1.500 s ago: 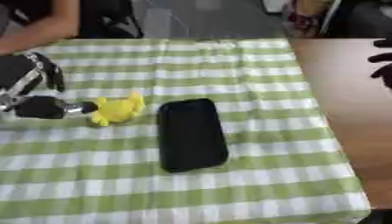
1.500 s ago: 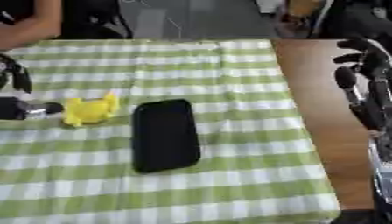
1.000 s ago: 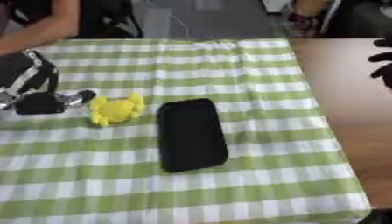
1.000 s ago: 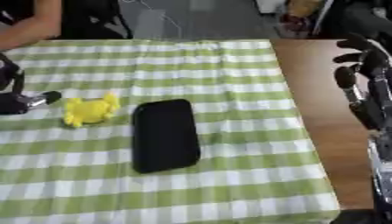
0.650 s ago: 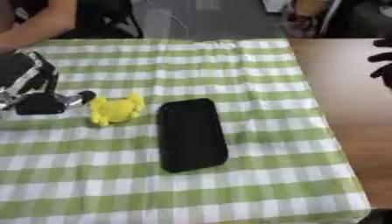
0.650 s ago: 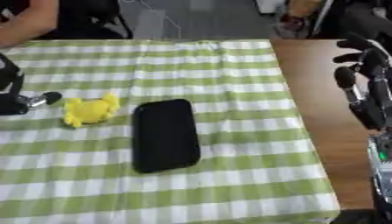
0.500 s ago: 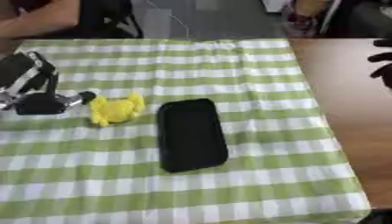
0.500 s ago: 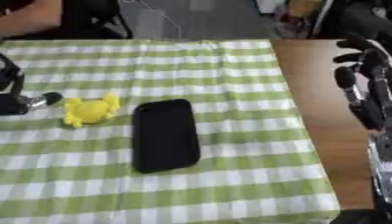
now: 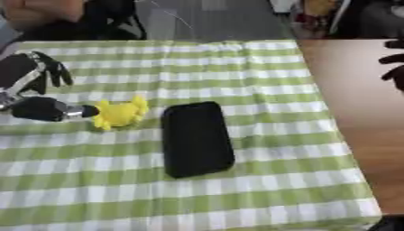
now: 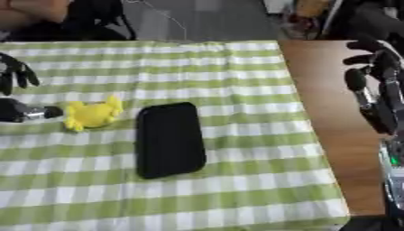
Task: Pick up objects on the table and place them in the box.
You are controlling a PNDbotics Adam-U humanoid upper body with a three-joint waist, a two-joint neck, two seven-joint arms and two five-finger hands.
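Withdrawn left robot hand (image 9: 35, 97) (thumb not touching) beside duck (image 9: 118, 113).

No readable text, labels, brand marks, numbers or signs in either view. Black slab (image 9: 196, 138) shows plain dark face, no logo or print legible. Yellow toy (image 9: 119, 113) carries no lettering. Green-and-white checked cloth (image 9: 236, 189) bears pattern only, no writing.
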